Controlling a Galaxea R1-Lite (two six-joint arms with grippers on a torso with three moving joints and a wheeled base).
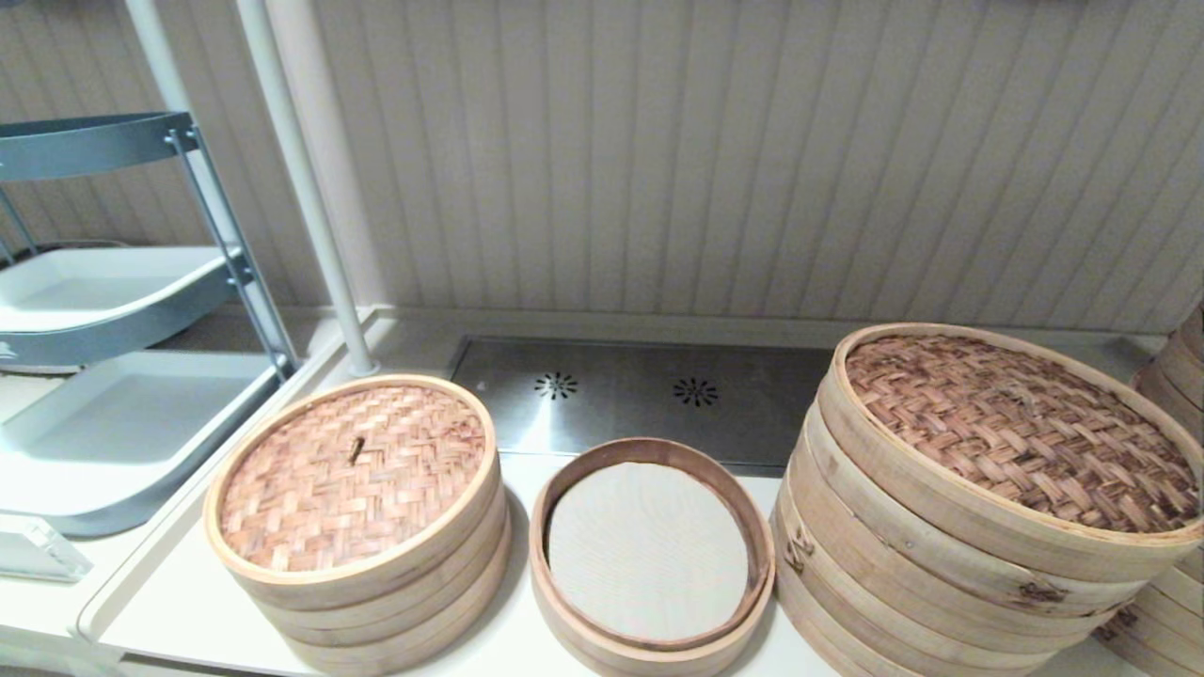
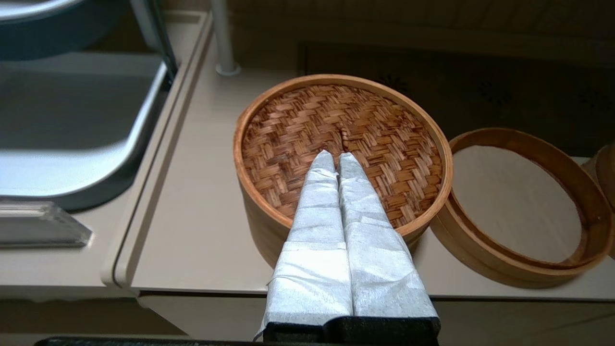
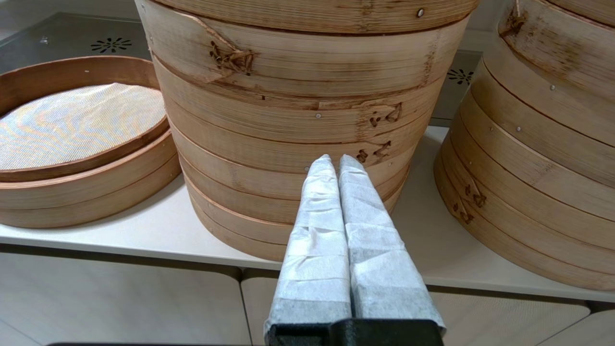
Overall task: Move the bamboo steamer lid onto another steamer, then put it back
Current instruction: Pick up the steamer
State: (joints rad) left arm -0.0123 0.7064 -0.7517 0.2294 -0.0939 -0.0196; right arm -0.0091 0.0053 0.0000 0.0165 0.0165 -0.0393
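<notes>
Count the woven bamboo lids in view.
2. The small reddish-brown woven bamboo lid tops the pale steamer on the left; the large darker woven lid tops the big stack on the right. Others may sit out of frame.

The bamboo steamer lid (image 1: 353,475) has a reddish-brown herringbone weave and pale rim. The low steamer (image 1: 652,555) has a darker brown rim and grey-white liner. The large lid (image 1: 1021,431) is darker brown woven.

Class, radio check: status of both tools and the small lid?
Left tool shut, above bamboo steamer lid. Right tool shut, before large steamer stack. Lid unmoved; low steamer open, clear.
</notes>
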